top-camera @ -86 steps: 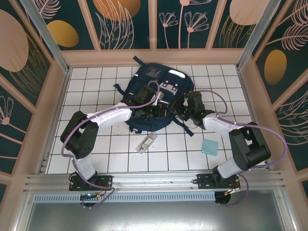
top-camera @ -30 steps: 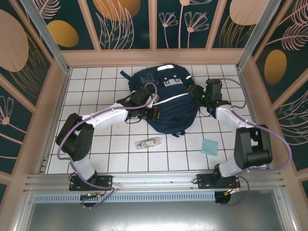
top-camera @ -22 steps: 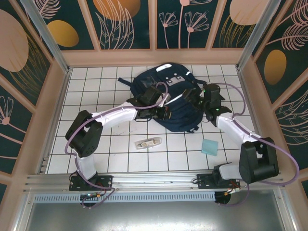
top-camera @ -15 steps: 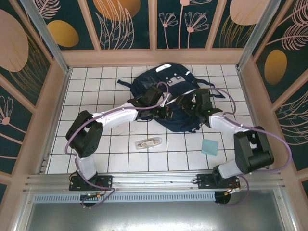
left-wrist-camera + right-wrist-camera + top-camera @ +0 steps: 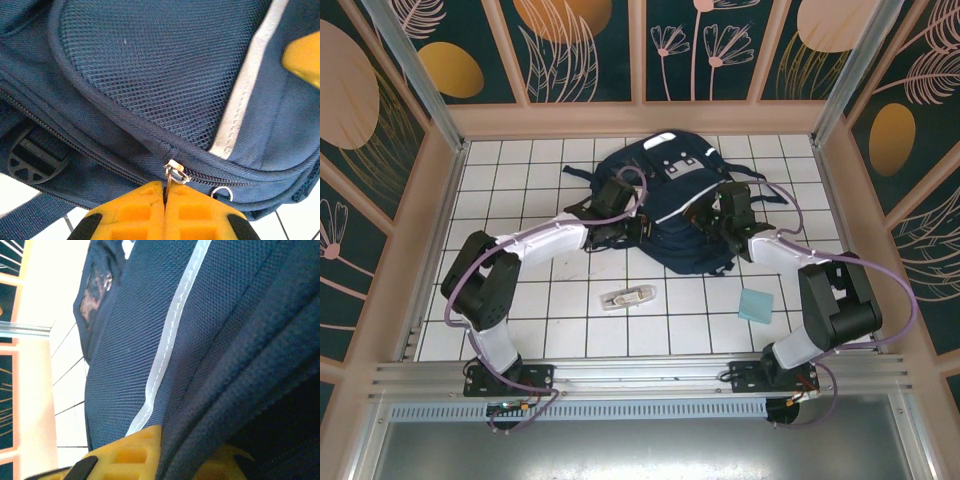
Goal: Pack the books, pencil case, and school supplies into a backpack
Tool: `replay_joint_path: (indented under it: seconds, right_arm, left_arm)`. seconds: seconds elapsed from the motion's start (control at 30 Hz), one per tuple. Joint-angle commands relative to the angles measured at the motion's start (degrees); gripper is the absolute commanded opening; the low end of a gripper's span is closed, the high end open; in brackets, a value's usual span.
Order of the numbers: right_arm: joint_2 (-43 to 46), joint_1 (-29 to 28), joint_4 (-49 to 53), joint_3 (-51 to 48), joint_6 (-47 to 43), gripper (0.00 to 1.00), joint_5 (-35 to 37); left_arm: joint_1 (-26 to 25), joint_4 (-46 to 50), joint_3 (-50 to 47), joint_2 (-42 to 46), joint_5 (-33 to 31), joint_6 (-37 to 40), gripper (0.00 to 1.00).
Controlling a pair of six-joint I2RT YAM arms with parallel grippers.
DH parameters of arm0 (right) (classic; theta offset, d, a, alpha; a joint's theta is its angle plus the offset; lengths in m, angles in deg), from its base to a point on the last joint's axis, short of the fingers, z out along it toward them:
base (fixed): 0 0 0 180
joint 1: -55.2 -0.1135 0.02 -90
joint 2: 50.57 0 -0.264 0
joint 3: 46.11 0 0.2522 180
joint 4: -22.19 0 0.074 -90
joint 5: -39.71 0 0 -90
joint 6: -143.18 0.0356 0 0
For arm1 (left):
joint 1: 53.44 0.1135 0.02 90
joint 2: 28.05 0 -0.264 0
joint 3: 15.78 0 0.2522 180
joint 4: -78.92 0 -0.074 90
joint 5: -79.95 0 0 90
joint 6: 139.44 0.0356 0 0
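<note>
As the backpack (image 5: 680, 215) lies near the back wall (image 5: 640, 118), your left gripper (image 5: 164, 200) pinches its zipper pull (image 5: 175, 172), right gripper (image 5: 175, 455) its fabric.

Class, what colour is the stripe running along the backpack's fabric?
White, against the navy backpack; the stripe shows best in the right wrist view.

1. A robot lab's test cell: the left arm (image 5: 535, 240) and the right arm (image 5: 790, 258) are bolted to an aluminium rail (image 5: 640, 372) at the near edge.
2. The tabletop (image 5: 510, 195) is a white grid of squares, walled left, right and far.
3. The wall panels (image 5: 585, 50) are dark teal with orange discs and leaf outlines, set in pale frames beside metal posts (image 5: 410, 70).
</note>
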Motion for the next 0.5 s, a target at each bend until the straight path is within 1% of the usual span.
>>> replay_joint_path:
  seconds: [0.0,0.1,0.17,0.2,0.23,0.27,0.3,0.33,0.37,0.4,0.47]
  right_arm:
    - [1.7,0.5,0.8,2.1,-4.0,0.0,0.5]
    - [0.7,-0.1,0.9,2.9,-5.4,0.0,-2.7]
    - [0.3,-0.8,2.8,4.1,-6.9,0.0,-3.8]
    - [0.2,-1.4,4.9,5.1,-8.0,0.11,-4.0]
    - [0.3,-1.8,6.9,5.8,-9.0,0.27,-4.0]
    - [0.8,-2.1,9.3,6.4,-10.1,0.45,-3.9]
    - [1.5,-2.5,11.0,6.6,-11.1,0.65,-3.8]
    - [2.5,-2.6,12.2,6.6,-12.0,0.76,-4.0]
    - [3.5,-2.9,13.8,6.8,-13.4,0.83,-4.5]
    - [4.4,-3.2,15.7,7.0,-14.8,0.85,-5.0]
    - [5.8,-3.9,19.6,8.1,-18.4,0.86,-5.4]
  left_arm:
    - [3.3,1.9,0.5,-0.1,-11.7,2.6,0.0]
    - [3.8,2.0,3.9,-2.5,-14.1,3.2,0.0]
    - [3.8,2.6,5.7,-3.4,-15.2,3.2,0.0]
    - [3.9,3.0,6.3,-3.5,-15.8,3.0,0.12]
    - [4.0,3.4,6.8,-3.3,-16.7,2.8,0.29]
    - [4.0,3.9,6.9,-2.8,-17.8,2.6,0.51]
    - [4.1,4.0,6.6,-1.9,-18.8,2.5,0.7]
    - [4.4,3.7,6.0,-0.9,-19.3,2.4,0.84]
    - [4.8,3.1,5.1,0.5,-19.7,2.1,0.98]
    - [5.4,2.2,3.9,2.0,-19.9,1.4,0.99]
    - [7.0,0.0,1.3,5.4,-20.8,-0.6,0.99]
